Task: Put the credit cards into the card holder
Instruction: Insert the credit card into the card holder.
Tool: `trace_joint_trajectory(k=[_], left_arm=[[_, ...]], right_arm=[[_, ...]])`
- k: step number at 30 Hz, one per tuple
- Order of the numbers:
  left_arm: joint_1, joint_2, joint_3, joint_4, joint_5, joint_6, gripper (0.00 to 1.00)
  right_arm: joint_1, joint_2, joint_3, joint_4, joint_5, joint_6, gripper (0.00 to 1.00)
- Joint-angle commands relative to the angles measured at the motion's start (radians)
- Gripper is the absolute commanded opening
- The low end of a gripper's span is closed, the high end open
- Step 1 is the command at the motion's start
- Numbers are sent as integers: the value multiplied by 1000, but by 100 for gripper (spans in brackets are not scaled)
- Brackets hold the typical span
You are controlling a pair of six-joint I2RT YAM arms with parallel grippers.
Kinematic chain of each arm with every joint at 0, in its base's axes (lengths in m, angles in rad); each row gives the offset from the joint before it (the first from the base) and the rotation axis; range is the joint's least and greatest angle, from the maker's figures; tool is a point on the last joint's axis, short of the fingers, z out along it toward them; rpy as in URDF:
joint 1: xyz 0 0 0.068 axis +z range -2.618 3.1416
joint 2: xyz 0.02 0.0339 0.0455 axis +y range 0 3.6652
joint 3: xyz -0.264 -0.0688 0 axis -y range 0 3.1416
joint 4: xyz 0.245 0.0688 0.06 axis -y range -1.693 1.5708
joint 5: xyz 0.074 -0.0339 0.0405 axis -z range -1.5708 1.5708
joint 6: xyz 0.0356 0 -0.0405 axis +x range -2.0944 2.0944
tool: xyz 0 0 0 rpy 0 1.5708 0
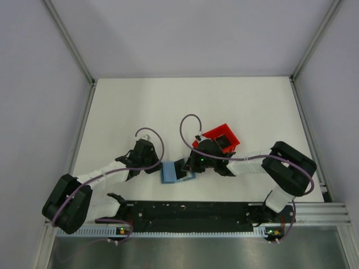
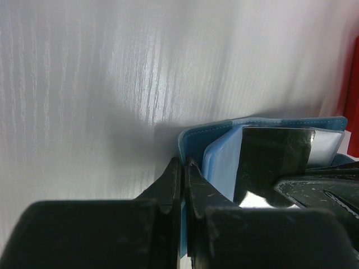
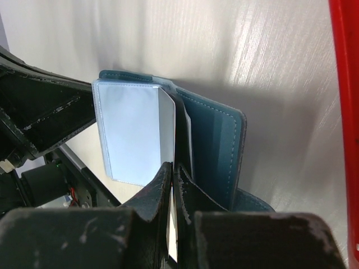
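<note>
The teal-blue card holder lies open on the table between my two grippers. My left gripper is shut on the edge of its cover, as the left wrist view shows on the holder. My right gripper is shut on a thin card. In the left wrist view the card looks black and shiny, standing among the clear pockets. In the right wrist view the gripper pinches the card's edge between a clear pocket leaf and the teal cover. Other cards are hidden.
A red plastic bin stands just behind the right gripper; its wall shows in the right wrist view. A black rail runs along the near table edge. Grey walls enclose the table.
</note>
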Motion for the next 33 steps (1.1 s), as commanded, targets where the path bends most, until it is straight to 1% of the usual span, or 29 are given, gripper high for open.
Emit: trace_joint_trajectory(k=[1, 5, 10, 12, 15, 20, 22, 24, 27, 30, 33], left_arm=[[0, 21, -18, -60, -42, 16, 0], [-1, 21, -20, -59, -40, 8, 0], [0, 21, -24, -48, -32, 14, 0], [-1, 19, -26, -39, -26, 16, 0], [-1, 16, -21, -39, -13, 31, 0], [0, 2, -23, -45, -26, 57, 0], [0, 5, -24, -47, -37, 62, 0], [0, 1, -23, -48, -39, 62, 0], [0, -16, -27, -50, -43, 59, 0], [2, -22, -35, -47, -49, 52, 0], [-1, -19, -41, -30, -43, 43, 0]], right_arm=[[24, 12, -24, -68, 15, 76, 0], [32, -21, -75, -56, 83, 117, 0], [30, 16, -67, -3, 80, 78, 0], [27, 27, -49, 13, 65, 10, 0], [18, 35, -21, -9, 72, -57, 0], [-50, 35, -14, -15, -1, -136, 0], [-71, 36, 2, -42, -14, -156, 0], [-91, 36, 23, -114, -27, -151, 0], [-96, 39, 6, -93, -61, -128, 0], [-94, 79, -30, 8, -150, -79, 0], [-74, 104, -64, 62, -166, -53, 0]])
